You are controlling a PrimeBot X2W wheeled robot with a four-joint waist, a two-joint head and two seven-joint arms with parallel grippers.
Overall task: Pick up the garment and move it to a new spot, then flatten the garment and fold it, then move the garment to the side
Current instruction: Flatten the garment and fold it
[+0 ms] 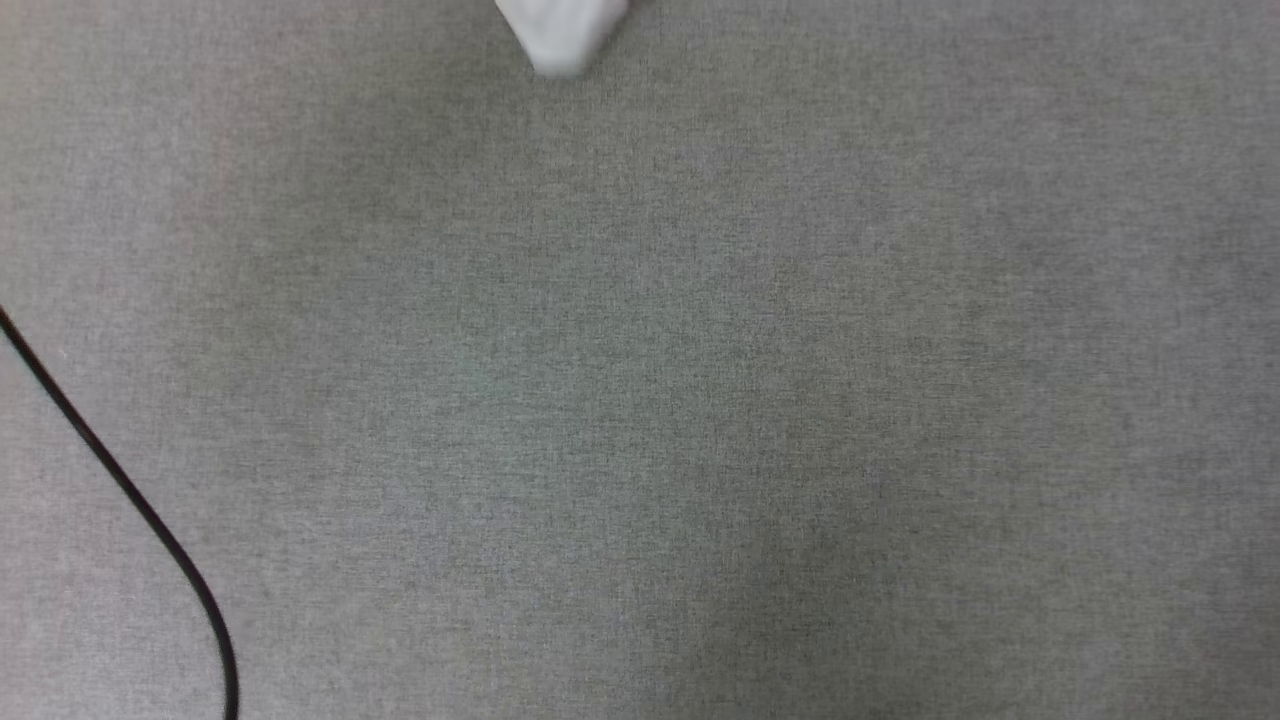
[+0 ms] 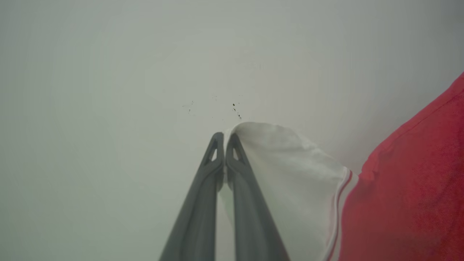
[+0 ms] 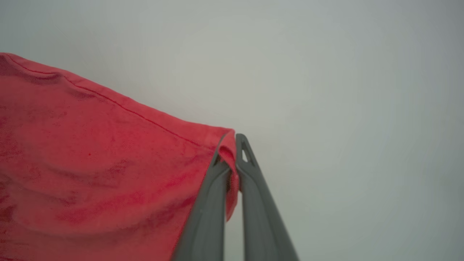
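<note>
- At the white sleeve panel [image 2: 290,170] of the garment [image 2: 406,188], the left gripper [image 2: 224,137] was clamped on the cloth's folded edge, its two dark fingers pressed together.
- Beside that panel ran red-and-white striped trim [image 2: 342,192], and past it the garment's red body reached the view's right edge.
- At the garment's red hem [image 3: 145,114], the right gripper [image 3: 232,139] was pinched shut on a bunched corner, the cloth draping away to that view's left.
- Behind the garment hung a plain pale backdrop [image 2: 108,72], marked by a few small dark specks [image 2: 235,108] just above the sleeve panel.
- In the head view a grey woven surface [image 1: 700,400] stretched out. A blurred white shape [image 1: 560,35] sat at its top edge, and I could not tell if it was part of the garment. A black cable [image 1: 120,480] curved across the lower left, well apart from that shape.
</note>
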